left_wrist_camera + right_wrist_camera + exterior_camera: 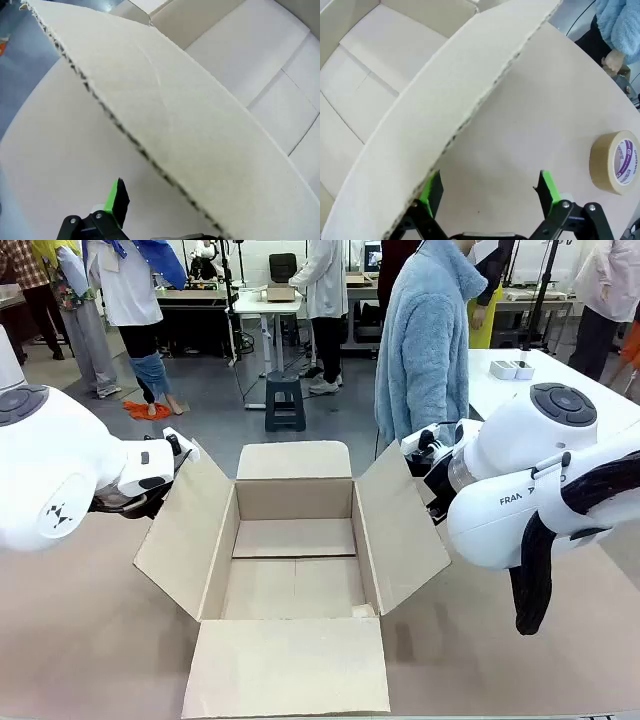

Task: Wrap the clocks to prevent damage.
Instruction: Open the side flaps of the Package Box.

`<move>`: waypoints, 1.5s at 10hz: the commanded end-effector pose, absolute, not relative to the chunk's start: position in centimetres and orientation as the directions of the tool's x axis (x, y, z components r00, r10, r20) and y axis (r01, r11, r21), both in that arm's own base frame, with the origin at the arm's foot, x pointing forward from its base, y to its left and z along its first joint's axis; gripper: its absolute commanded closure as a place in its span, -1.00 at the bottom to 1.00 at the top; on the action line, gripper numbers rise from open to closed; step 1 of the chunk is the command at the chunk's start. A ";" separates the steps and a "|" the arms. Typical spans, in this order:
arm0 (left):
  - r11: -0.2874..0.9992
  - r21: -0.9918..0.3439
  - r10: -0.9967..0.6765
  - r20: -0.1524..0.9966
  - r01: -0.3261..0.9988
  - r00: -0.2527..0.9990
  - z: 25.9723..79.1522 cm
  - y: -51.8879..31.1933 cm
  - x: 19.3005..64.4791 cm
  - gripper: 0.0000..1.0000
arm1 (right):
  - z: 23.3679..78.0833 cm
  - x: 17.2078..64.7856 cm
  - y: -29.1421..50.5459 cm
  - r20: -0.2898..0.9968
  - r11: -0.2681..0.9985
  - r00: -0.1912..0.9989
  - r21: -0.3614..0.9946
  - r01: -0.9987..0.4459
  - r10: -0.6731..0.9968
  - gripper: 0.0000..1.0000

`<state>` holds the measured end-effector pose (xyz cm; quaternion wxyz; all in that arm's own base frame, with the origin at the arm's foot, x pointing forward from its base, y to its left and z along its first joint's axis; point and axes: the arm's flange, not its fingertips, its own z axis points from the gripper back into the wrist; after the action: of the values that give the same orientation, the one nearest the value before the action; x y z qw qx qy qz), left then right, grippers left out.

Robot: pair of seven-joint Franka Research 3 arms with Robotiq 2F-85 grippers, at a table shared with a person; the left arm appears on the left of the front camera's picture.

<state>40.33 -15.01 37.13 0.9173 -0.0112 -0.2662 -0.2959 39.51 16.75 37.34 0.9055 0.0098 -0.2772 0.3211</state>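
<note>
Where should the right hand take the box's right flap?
Grip the right flap at its free corrugated edge, coming from outside the cardboard box. It is a thin flat panel tilted outward, so one finger probably fits on each face. The right hand is open beside that edge.

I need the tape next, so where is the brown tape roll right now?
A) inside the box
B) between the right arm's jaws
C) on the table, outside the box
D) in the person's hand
C: in the right wrist view the tape roll rests on the table, on the outer side of the box flap.
</note>
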 end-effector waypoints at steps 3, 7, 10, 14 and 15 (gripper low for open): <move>0.825 0.137 -0.537 0.496 0.549 0.683 37.1 -15.0 40.3 -1.00 | 37.3 39.5 16.8 0.508 0.794 0.640 -0.160 -0.587 0.576 -1.00; 0.825 0.137 -0.537 0.496 0.549 0.683 37.1 -15.0 40.3 -1.00 | 37.3 39.5 16.8 0.508 0.794 0.640 -0.160 -0.587 0.576 -1.00; 0.825 0.137 -0.537 0.496 0.549 0.683 37.1 -15.0 40.3 -1.00 | 37.3 39.5 16.8 0.508 0.794 0.640 -0.160 -0.587 0.576 -1.00; 0.825 0.137 -0.537 0.496 0.549 0.683 37.1 -15.0 40.3 -1.00 | 37.3 39.5 16.8 0.508 0.793 0.640 -0.161 -0.587 0.577 -1.00; 0.824 0.137 -0.537 0.495 0.549 0.683 37.1 -15.0 40.3 -1.00 | 40.7 39.1 17.3 0.473 0.784 0.648 -0.171 -0.597 0.597 -1.00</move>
<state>40.33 -15.02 37.13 0.9173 -0.0112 -0.2662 -0.2960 39.50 16.87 38.04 0.9057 0.0083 -0.2735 0.3238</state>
